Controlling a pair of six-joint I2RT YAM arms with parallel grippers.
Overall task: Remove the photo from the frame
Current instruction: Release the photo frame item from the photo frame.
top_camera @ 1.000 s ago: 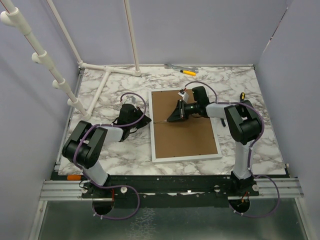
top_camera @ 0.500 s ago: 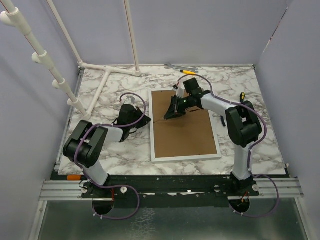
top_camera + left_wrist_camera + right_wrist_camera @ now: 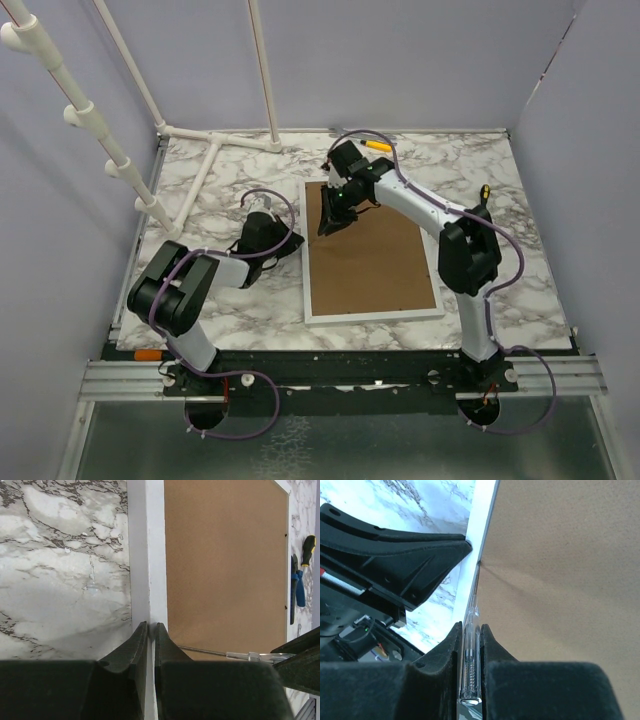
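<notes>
Right arm [image 3: 410,200] has swung far-left — screwdriver [image 3: 470,675] tip at frame [image 3: 380,270] edge.

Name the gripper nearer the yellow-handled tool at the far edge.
Right. The right gripper hangs over the frame's far left corner, near the yellow-handled tool; the left gripper is nearer the front.

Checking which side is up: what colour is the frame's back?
The back is brown, its rim white; clearest in left wrist view.
</notes>
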